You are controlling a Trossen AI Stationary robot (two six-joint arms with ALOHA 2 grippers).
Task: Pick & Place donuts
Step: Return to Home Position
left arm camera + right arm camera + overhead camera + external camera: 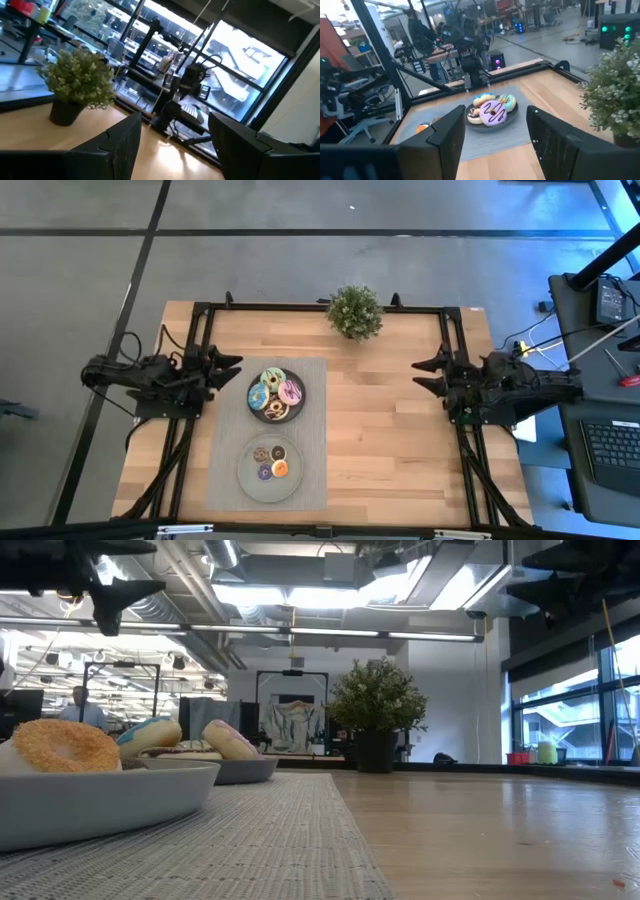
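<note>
Several larger donuts, among them a blue one (258, 394) and a pink-striped one (290, 391), lie on a dark round plate (276, 417). Mini donuts, one purple (265, 472) and one orange (280, 469), lie on a lighter grey plate (250, 485) nearer the front edge. Both plates rest on a grey placemat (312, 440). My left gripper (228, 369) hovers open at the table's left side, pointing level toward the dark plate. My right gripper (424, 374) hovers open at the right side, facing the dark plate (492, 122) across bare wood. Nothing is between either gripper's fingers.
A small green potted plant (354, 311) stands at the middle of the table's far edge. Bare wood (390, 440) stretches between the placemat and the right arm. A black frame (300, 307) runs around the table. A side desk with a laptop (608, 445) stands beyond the right edge.
</note>
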